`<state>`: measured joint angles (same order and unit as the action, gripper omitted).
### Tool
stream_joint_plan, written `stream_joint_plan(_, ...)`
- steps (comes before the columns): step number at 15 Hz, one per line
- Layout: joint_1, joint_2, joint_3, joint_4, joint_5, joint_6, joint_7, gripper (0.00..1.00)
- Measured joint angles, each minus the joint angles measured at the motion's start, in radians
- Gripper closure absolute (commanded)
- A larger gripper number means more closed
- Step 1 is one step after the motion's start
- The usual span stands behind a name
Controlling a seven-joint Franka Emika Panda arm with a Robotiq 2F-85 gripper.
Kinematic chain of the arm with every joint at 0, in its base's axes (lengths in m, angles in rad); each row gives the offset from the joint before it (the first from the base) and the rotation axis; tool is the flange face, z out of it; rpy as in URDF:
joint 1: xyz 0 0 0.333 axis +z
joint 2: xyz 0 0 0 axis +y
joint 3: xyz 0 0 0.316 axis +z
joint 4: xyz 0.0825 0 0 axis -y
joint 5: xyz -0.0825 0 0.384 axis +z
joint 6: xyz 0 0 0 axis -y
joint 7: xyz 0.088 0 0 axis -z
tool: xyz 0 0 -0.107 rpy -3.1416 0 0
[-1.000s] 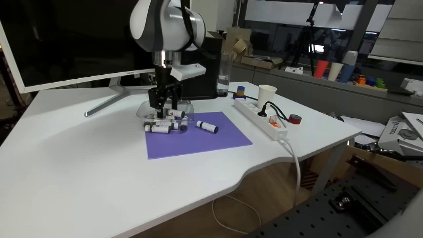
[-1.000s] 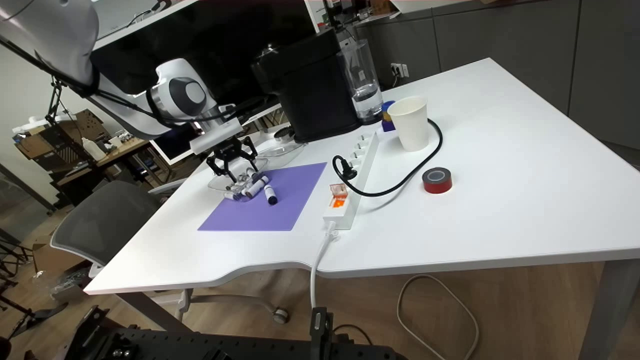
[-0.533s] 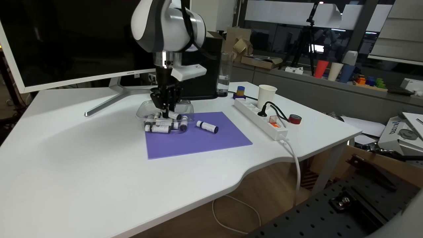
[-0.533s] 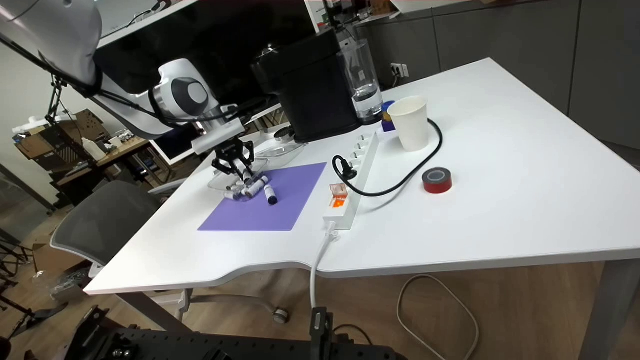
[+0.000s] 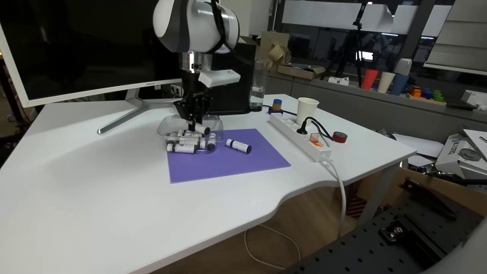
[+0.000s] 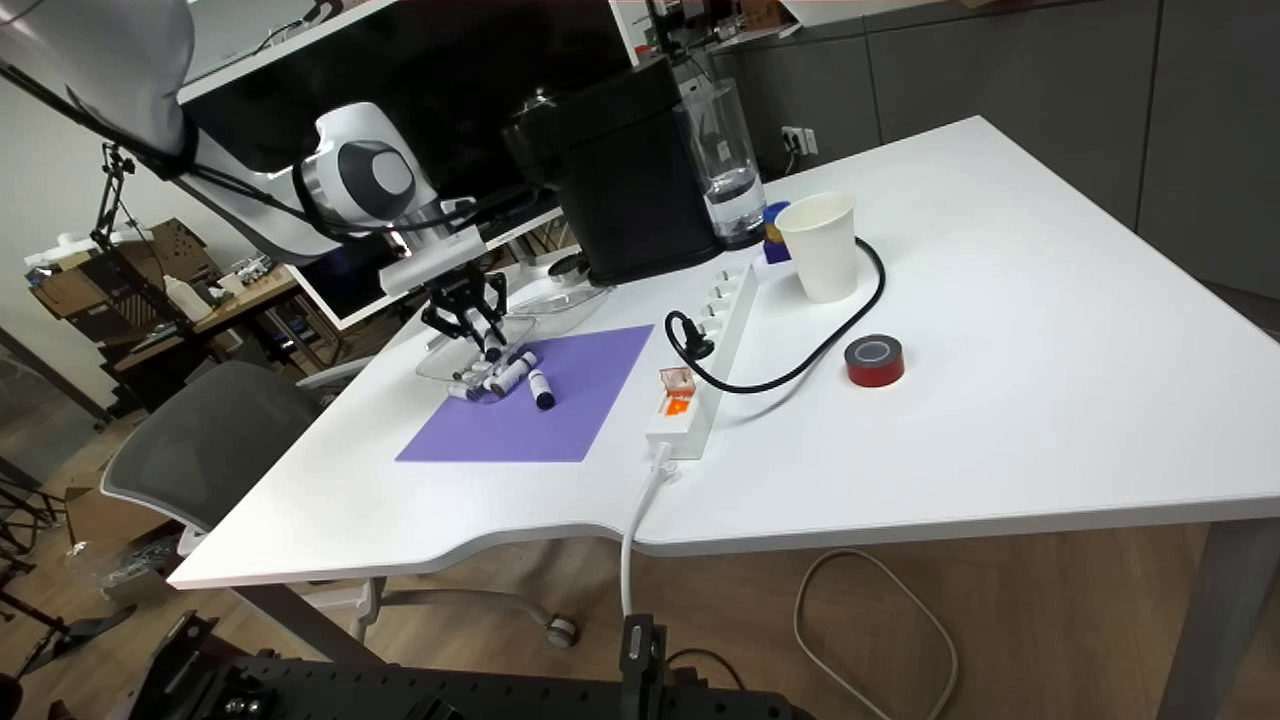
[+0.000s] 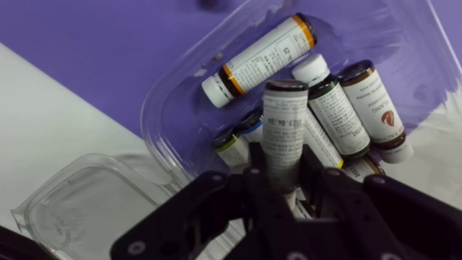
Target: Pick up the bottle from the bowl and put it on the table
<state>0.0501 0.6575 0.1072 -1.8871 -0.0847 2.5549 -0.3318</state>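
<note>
In an exterior view, at the far left, a wide black monitor with a white frame (image 5: 83,49) is carried by a silver metal stand (image 5: 118,121), which is set on a large white desk with a curved front edge (image 5: 95,190). To the right of the stand, a shallow bowl of clear plastic with rounded corners (image 5: 216,124) is placed partly on a flat purple square mat (image 5: 228,167); several small dark bottles with white labels (image 5: 183,148) are piled in it on their sides. In the wrist view, another small dark bottle with a white printed label (image 7: 285,122) is seen pinched by the black two-fingered tool (image 7: 282,151). In both exterior views it is held at a tilt over the bowl, its dark base pointed outward from the tool; whether any bottle beneath is touched by it cannot be told. To the right, apart from the bowl, a lone white-labelled bottle (image 5: 238,146) is laid on the mat. Behind these, a black upright appliance (image 5: 234,97) is stood beside a tall clear cylinder (image 5: 258,78). Further right, a black plug (image 5: 303,130) is seated in a long white power strip (image 5: 304,142), and a white paper cup (image 5: 306,108) is set just beside it. At the strip's right, a red and black roll of tape (image 5: 339,137) is laid flat on the desk.
</note>
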Motion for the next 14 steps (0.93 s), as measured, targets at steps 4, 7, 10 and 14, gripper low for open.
stream_joint_plan(4, -0.039, -0.116, 0.002, -0.068, 0.033, -0.024, 0.001, 0.93)
stream_joint_plan(7, -0.066, -0.231, -0.015, -0.15, 0.045, -0.024, 0.016, 0.93)
stream_joint_plan(10, -0.092, -0.317, -0.047, -0.224, 0.049, -0.024, 0.033, 0.93)
stream_joint_plan(14, -0.135, -0.324, -0.076, -0.289, 0.087, -0.023, 0.032, 0.93)
